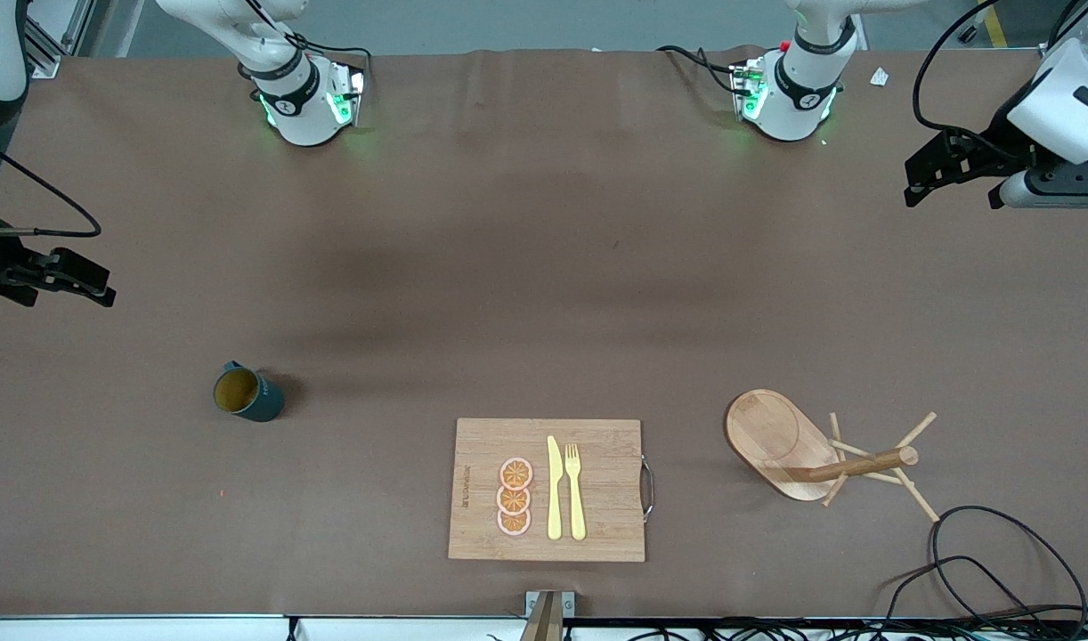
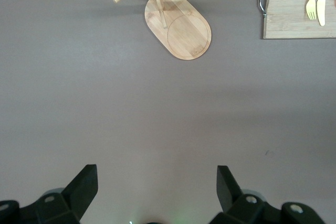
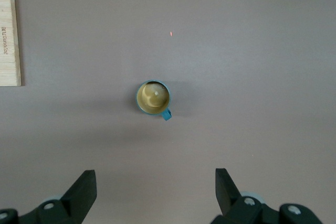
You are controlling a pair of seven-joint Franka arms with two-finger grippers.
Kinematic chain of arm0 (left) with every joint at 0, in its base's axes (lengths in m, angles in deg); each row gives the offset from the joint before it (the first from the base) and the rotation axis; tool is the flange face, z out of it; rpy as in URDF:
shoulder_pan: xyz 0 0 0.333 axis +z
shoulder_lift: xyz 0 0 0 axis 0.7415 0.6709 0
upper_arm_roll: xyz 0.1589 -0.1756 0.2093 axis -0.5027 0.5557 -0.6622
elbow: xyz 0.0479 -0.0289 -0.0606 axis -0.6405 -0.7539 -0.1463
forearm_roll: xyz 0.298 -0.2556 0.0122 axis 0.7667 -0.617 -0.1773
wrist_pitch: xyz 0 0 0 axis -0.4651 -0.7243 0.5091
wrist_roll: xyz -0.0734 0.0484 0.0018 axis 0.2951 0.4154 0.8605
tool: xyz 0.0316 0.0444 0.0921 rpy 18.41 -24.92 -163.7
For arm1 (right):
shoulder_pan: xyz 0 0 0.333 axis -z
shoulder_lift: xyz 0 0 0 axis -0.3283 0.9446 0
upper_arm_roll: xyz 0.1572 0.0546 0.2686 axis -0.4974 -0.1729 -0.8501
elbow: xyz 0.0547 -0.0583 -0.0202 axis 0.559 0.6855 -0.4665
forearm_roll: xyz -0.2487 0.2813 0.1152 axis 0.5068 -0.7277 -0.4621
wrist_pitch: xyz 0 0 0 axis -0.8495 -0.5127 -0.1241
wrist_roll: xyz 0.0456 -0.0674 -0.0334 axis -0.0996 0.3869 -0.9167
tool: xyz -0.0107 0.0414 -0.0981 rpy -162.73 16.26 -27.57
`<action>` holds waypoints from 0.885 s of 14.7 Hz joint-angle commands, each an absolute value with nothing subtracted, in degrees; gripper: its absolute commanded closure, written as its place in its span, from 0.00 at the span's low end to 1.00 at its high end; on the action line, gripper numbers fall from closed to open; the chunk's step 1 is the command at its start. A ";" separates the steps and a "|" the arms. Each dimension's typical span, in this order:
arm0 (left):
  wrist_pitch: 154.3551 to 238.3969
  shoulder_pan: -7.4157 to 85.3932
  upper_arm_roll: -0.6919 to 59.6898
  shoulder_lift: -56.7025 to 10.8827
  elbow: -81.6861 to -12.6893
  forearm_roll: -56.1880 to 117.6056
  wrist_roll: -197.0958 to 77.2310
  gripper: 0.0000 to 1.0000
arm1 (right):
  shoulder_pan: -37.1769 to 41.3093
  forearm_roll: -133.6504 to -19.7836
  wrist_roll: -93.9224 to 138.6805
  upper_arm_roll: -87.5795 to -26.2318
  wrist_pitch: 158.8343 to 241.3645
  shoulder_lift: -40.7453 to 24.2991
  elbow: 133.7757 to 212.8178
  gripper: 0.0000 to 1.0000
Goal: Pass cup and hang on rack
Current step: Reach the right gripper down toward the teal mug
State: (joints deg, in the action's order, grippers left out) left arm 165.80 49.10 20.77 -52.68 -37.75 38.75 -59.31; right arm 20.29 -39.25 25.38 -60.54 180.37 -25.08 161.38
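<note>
Brown table paper [image 1: 544,267] carries the cup [image 1: 247,394] upright toward the right arm's end and the rack [image 1: 820,450] toward the left arm's, while right gripper [image 1: 63,278] and left gripper [image 1: 940,169] hover wide open, empty; the handoff risks a slip on the smooth wall.

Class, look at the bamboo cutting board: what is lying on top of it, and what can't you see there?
On the cutting board lie three orange slices, a yellow knife and a yellow fork, side by side. The board surface directly beneath them is covered.
</note>
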 commanded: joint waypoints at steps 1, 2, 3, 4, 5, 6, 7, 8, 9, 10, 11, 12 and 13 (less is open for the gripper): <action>166.23 49.44 20.67 -53.10 -38.09 38.38 -58.67 0.00 | 21.36 -40.05 24.42 -61.13 180.46 -26.06 162.25 0.00; 166.22 49.45 20.67 -53.10 -37.92 38.30 -58.58 0.00 | 21.36 -40.05 24.42 -61.21 180.46 -26.15 162.25 0.00; 166.31 49.45 20.67 -53.10 -37.91 38.29 -58.58 0.00 | 21.36 -40.05 24.34 -61.21 180.46 -26.06 162.25 0.00; 166.31 49.45 20.67 -53.01 -37.91 38.38 -58.58 0.00 | 21.36 -40.05 24.25 -61.21 180.54 -26.06 162.25 0.00; 166.31 49.53 20.67 -53.01 -37.91 38.38 -58.58 0.00 | 21.36 -40.05 24.25 -61.21 180.72 -25.89 162.25 0.00; 166.31 49.45 20.67 -53.01 -37.91 38.38 -58.67 0.00 | 21.27 -40.05 24.25 -61.21 180.89 -25.63 162.25 0.00; 166.31 49.45 20.67 -53.01 -37.91 38.47 -58.67 0.00 | 21.19 -40.05 24.25 -61.21 181.50 -24.93 162.60 0.00; 166.31 49.45 20.67 -52.93 -37.91 38.47 -58.67 0.00 | 21.01 -40.05 24.25 -61.30 183.34 -23.44 163.21 0.00; 166.31 49.45 20.67 -52.93 -37.91 38.30 -58.67 0.00 | 20.92 -40.05 24.25 -61.30 185.88 -22.12 164.44 0.00; 166.31 49.45 20.67 -52.75 -37.83 38.29 -58.58 0.00 | 20.84 -40.05 24.25 -61.30 188.69 -20.80 165.58 0.00; 166.40 49.45 20.67 -52.75 -37.48 38.29 -58.67 0.00 | 20.57 -40.05 24.33 -61.47 191.07 -19.05 166.46 0.00; 166.40 49.36 20.67 -52.75 -37.13 38.29 -58.84 0.00 | 19.87 -40.05 24.33 -61.56 192.57 -17.38 166.73 0.00; 166.40 49.44 20.67 -52.75 -37.04 38.29 -59.02 0.00 | 19.17 -40.13 24.42 -61.56 193.72 -15.53 166.91 0.00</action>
State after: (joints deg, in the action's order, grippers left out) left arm 166.08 49.29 20.76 -52.62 -37.69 38.75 -59.29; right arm 20.00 -39.40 24.83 -61.16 191.23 -18.57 166.28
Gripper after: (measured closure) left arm 0.000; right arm 0.000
